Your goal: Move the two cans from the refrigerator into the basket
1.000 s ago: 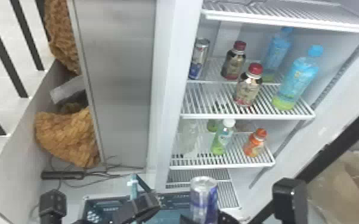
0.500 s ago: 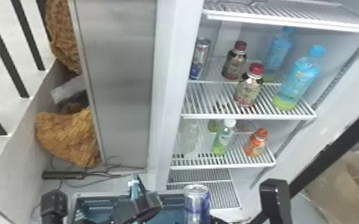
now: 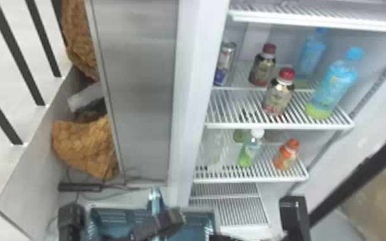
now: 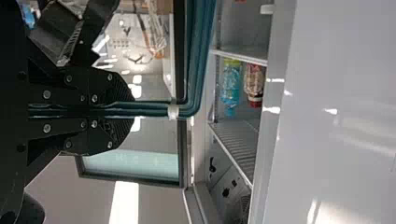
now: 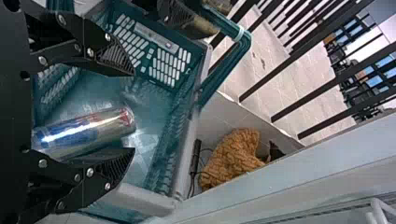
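— First can?
— In basket, lying between the parted jaws of right gripper. Left gripper: jaws clamped on handle.
— Second can?
— Upright on refrigerator shelf, ahead and higher; right gripper nearer.

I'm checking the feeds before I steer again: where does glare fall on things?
Right wrist view: a white streak runs along the can; left wrist view: small bright glints on the smooth white panel; head view: a soft, pale sheen on the grey panel.
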Controlling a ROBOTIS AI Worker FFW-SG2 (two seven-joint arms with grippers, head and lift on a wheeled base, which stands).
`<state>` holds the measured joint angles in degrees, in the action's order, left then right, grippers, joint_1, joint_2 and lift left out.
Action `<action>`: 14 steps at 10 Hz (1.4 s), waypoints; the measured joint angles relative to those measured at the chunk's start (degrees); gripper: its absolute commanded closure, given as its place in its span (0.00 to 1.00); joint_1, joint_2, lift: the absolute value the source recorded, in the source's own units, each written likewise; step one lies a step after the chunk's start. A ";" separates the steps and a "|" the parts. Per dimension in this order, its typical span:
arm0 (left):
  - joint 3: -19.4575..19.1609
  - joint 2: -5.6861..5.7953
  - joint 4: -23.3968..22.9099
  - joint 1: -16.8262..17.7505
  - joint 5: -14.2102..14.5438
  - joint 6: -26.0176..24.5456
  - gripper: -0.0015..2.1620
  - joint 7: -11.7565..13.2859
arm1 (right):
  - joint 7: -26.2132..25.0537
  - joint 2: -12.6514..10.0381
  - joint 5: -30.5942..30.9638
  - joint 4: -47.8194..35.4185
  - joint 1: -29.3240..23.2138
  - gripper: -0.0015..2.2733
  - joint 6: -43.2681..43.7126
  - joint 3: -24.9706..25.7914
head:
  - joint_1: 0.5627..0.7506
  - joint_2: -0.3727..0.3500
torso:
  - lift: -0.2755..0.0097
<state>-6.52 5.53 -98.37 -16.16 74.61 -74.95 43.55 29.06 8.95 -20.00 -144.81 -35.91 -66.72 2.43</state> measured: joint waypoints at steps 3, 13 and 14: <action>-0.09 0.00 -0.01 -0.01 0.00 0.00 0.55 -0.04 | 0.08 -0.17 -0.46 -1.64 -0.31 0.18 7.60 1.67 | 0.70 0.33 | 0.86; -0.33 -0.10 -0.01 -0.15 0.11 0.12 0.55 -0.04 | -7.70 -2.01 4.22 -0.98 1.17 0.14 30.14 6.80 | 0.70 0.16 | 0.86; -0.33 -0.10 -0.01 -0.15 0.11 0.14 0.55 -0.04 | -9.10 -2.08 4.28 0.76 2.64 0.14 32.35 6.77 | 0.70 0.15 | 0.86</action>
<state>-6.85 5.43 -98.38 -16.31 74.73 -74.81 43.51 19.96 6.87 -15.73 -144.06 -33.27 -34.37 9.20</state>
